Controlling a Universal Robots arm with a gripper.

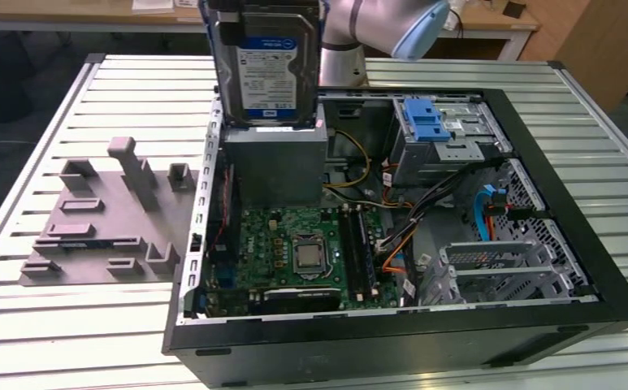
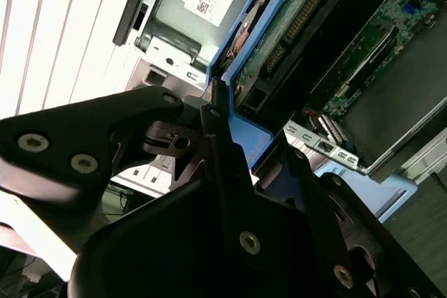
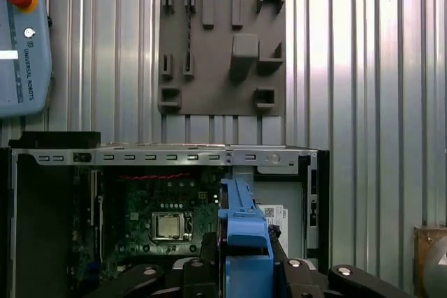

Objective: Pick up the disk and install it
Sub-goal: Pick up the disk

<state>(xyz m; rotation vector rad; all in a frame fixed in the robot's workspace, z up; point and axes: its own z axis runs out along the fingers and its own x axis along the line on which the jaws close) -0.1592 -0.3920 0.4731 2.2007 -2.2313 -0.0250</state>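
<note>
The disk (image 1: 267, 65) hangs upright above the open computer case (image 1: 400, 325), its white-and-blue label facing the exterior view. My gripper (image 1: 267, 10) is shut on its upper end at the top edge of that view. In the first wrist view the disk's blue rail (image 3: 244, 232) stands edge-on between my black fingers (image 3: 209, 249), over the case's power-supply corner. In the second wrist view the gripper (image 2: 255, 144) clamps the disk (image 2: 293, 26), whose green circuit-board underside and blue rail show.
Inside the case are a motherboard (image 1: 297, 252), a grey power-supply box (image 1: 274, 166) right under the disk, a drive cage with a blue latch (image 1: 433, 122) and a metal bay (image 1: 498, 264). A grey fixture plate (image 1: 108, 219) lies on the slatted table (image 1: 32, 325). A teach pendant (image 3: 21, 40) lies nearby.
</note>
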